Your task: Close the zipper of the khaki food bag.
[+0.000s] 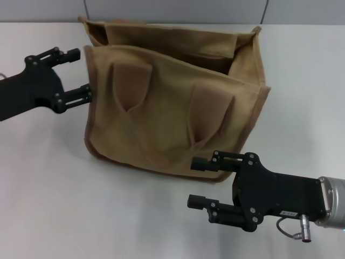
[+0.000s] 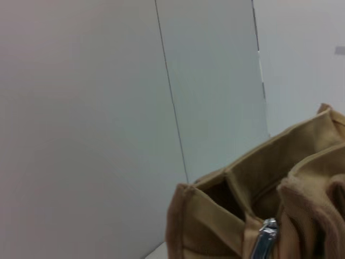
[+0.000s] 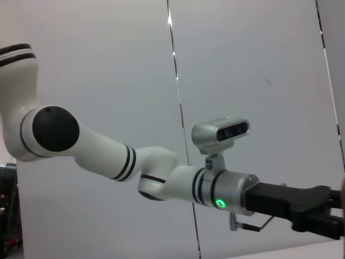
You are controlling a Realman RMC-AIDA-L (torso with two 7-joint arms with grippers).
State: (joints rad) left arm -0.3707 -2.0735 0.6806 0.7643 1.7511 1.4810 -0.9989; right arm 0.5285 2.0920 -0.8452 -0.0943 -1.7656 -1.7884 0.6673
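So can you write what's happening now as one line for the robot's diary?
khaki food bag: open on top | zipper: not closed | left gripper: open, at bag's corner | right gripper: open, in front of bag

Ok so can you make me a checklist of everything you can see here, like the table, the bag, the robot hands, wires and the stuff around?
Surface: white table, bare where it shows.
Job's things: khaki food bag stands upright, mouth gaping open; zipper not closed, its silver slider sits at the bag's left end corner.
Clutter: nothing seen.
Grippers: left gripper open, at the bag's left top corner, lower finger at the bag's side edge. Right gripper open, low in front of the bag's right bottom corner, holding nothing.
Cables: a thin grey cable loops under the right wrist.
Surroundings: pale wall panels behind the table.
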